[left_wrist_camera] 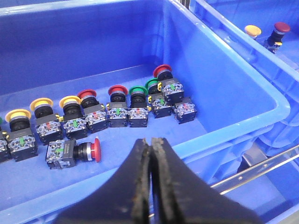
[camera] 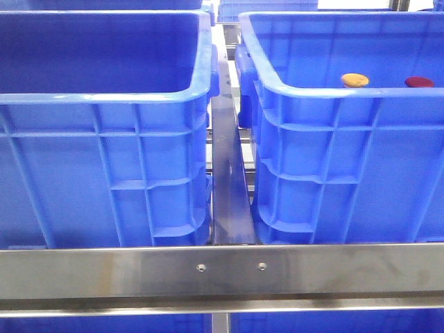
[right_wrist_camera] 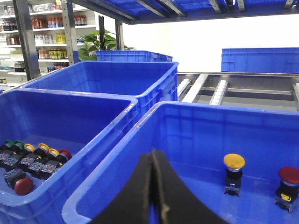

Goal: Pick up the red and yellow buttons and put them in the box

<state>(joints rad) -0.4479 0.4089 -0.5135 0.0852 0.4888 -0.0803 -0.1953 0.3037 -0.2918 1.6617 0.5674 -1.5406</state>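
The box (camera: 312, 94) is the right-hand blue crate. Inside it stand a yellow button (camera: 355, 80) and a red button (camera: 419, 82), upright and side by side; the right wrist view shows the yellow button (right_wrist_camera: 234, 162) and the red button (right_wrist_camera: 289, 176) on the box's floor. My right gripper (right_wrist_camera: 154, 153) hovers shut over the near rim of the box (right_wrist_camera: 224, 126), holding nothing. My left gripper (left_wrist_camera: 150, 141) is shut and bare above the near edge of the twin crate (left_wrist_camera: 93, 42). Neither gripper shows in the front view.
The twin crate (camera: 104, 97) on the left holds a row of several push buttons (left_wrist_camera: 117, 109) with red, yellow and green caps, plus one red one (left_wrist_camera: 74, 151) lying on its side. A metal rail (camera: 222, 267) crosses in front. More blue crates (right_wrist_camera: 131, 74) stand behind.
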